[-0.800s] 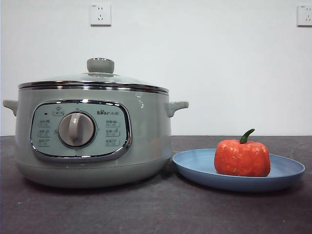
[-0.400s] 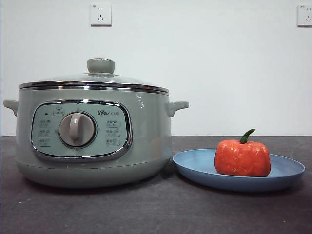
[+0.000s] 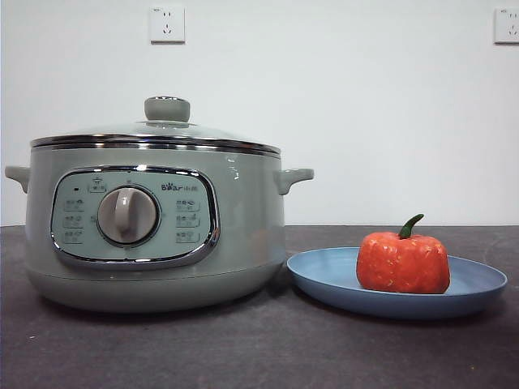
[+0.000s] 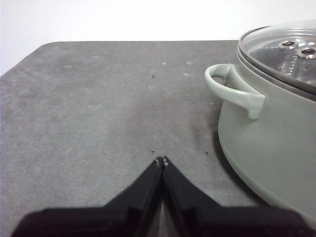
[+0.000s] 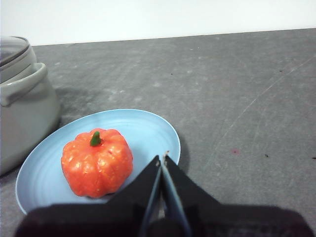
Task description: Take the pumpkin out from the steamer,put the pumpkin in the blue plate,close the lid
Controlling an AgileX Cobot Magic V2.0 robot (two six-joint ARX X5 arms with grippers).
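1. A dark grey, scuffed table runs back to a plain white wall; two white wall sockets sit high on that wall, one above the pot and one at the far corner of the front view.
2. The steamer, a pale sage-green pot with side handles, a chrome-framed panel and a central dial, stands on the table with the lid seated flat on its rim, the green knob uppermost.
3. The blue plate lies just beside the steamer, its rim close to the pot's base; whether the two touch cannot be told.
4. The pumpkin sits upright in the plate, stem up, apart from the pot.
5. The left gripper hangs over bare table beside the steamer's handle, its jaws pressed together and holding nothing.
6. The right gripper hovers over the near edge of the plate, just beside the pumpkin, jaws likewise closed tip to tip and empty.
7. Neither arm appears in the front view, and nothing stands between the pot and the plate.
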